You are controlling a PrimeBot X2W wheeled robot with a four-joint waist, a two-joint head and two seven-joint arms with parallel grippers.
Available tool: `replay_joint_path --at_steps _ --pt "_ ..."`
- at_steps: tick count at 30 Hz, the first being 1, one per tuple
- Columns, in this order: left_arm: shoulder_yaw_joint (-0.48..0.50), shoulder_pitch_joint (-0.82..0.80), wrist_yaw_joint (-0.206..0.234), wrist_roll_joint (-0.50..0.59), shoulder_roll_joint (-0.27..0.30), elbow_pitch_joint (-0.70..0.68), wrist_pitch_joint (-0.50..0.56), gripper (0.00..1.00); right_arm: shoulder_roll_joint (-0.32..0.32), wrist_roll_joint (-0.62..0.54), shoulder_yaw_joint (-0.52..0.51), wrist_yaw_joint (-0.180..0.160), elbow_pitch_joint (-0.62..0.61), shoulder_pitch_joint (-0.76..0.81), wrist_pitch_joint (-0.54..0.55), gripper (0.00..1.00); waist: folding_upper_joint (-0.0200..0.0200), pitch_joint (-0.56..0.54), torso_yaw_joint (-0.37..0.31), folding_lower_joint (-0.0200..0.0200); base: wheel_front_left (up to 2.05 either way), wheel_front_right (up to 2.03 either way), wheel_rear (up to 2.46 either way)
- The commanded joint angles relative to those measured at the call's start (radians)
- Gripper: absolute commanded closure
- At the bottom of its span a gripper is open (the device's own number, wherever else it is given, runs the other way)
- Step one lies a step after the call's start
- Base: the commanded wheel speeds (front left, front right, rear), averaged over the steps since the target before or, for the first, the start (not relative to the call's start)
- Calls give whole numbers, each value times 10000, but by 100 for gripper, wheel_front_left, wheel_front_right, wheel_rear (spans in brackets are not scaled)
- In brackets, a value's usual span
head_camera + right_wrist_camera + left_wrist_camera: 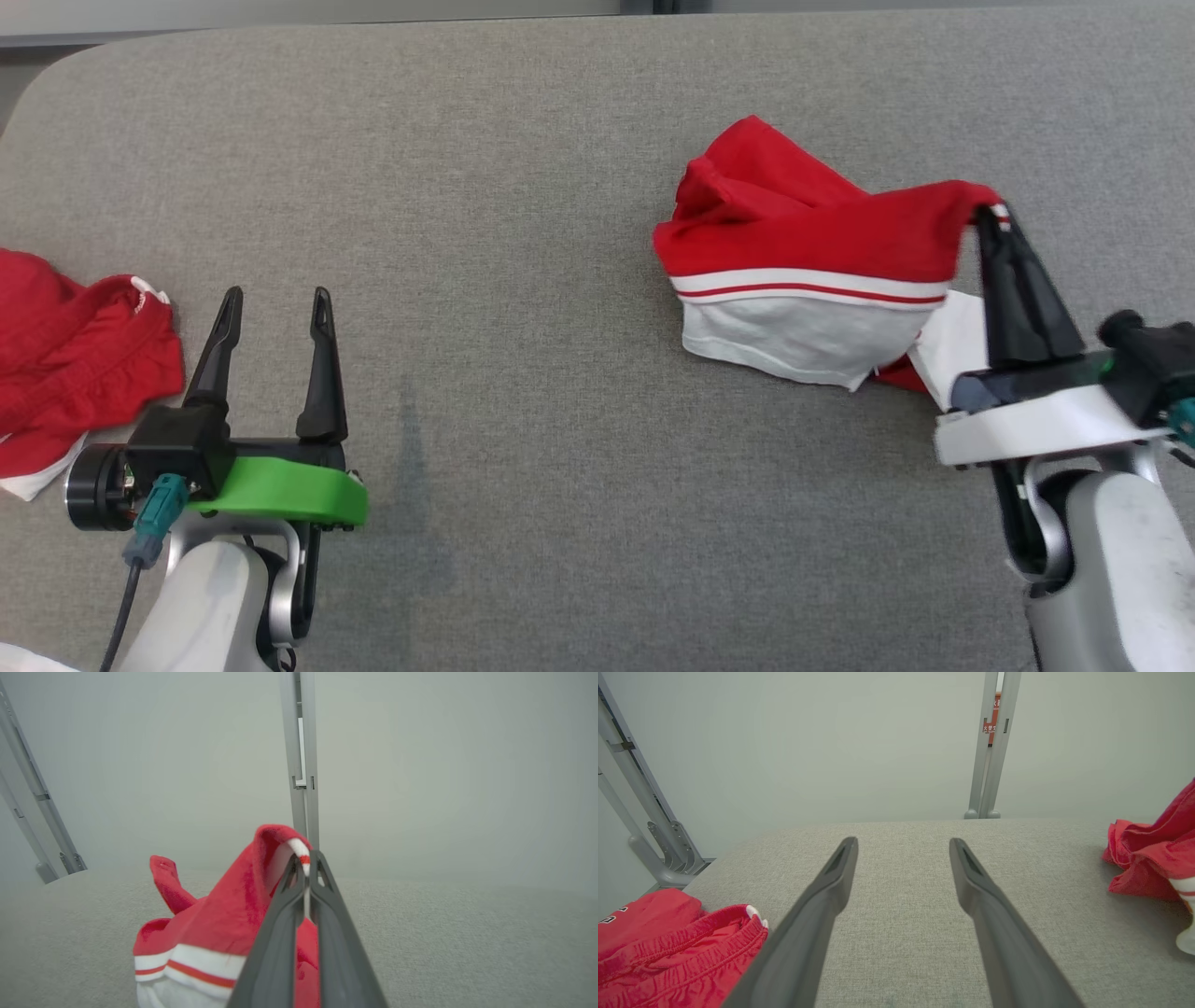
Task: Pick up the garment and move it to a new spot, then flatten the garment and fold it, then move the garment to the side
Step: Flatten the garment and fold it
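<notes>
Pickup begun: right gripper (988, 215) fingers pinch crumpled red-and-white fabric garment (803, 233); left gripper (277, 299) fingers wide, empty; flattening, folding remain.

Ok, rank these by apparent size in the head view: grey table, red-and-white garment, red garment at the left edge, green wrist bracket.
1. grey table
2. red-and-white garment, held by the right pincer
3. red garment at the left edge; cropped by the frame, so its true size is unsure
4. green wrist bracket
</notes>
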Motion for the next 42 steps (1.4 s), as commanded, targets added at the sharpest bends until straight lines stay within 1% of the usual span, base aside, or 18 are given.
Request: replay_joint_path --at_steps 1,6,9,11,15,16,17,18,20,25,31,36,42 --pt "41 101 51 18 89 -36 -5 0 36 -51 -516 1 -151 289 80 100 0 17 -52 0 0 0 0" --pt "29 95 55 -5 126 -72 -5 0 79 -55 -2220 1 -117 882 310 100 0 76 -116 0 0 0 0" --pt "4 62 56 -18 125 -66 -7 0 100 72 -2965 1 377 1113 400 100 0 94 -120 0 0 0 0" --pt "-34 51 64 -18 99 -50 -5 0 107 61 -3296 1 886 1240 466 100 0 89 -102 0 0 0 0" --pt "-65 30 60 -58 89 -22 -7 0 111 -47 -3520 1 1689 1273 286 100 0 70 -60 0 0 0 0" --pt "-57 46 74 -64 100 -13 -7 0 113 -96 -3448 1 1812 1210 163 80 0 56 -60 0 0 0 0" --pt "-48 66 83 -68 112 -6 -7 0 110 -101 -3392 1 1855 1146 54 29 0 39 -62 0 0 0 0" --pt "-27 105 88 -77 132 4 -5 0 109 -121 -3300 1 1849 1086 -63 0 0 6 -72 0 0 0 0" --pt "-2 183 111 -90 150 16 -7 0 117 -218 -3067 1 1642 1068 -246 0 0 -76 -89 0 0 0 0" --pt "86 411 235 -121 216 -33 -7 0 129 -374 -2172 1 291 1389 -438 0 0 -391 -145 0 0 0 0" --pt "110 720 347 -151 287 -96 8 0 125 -560 -1067 1 -838 2031 150 0 0 -737 -134 0 0 0 0" --pt "99 1015 473 -170 339 -238 52 0 136 -437 -569 1 -1303 2630 412 0 0 -976 -96 0 0 0 0" --pt "113 1303 615 -208 418 -429 134 0 150 -298 -453 1 -1376 3001 494 0 0 -1136 -99 0 0 0 0"
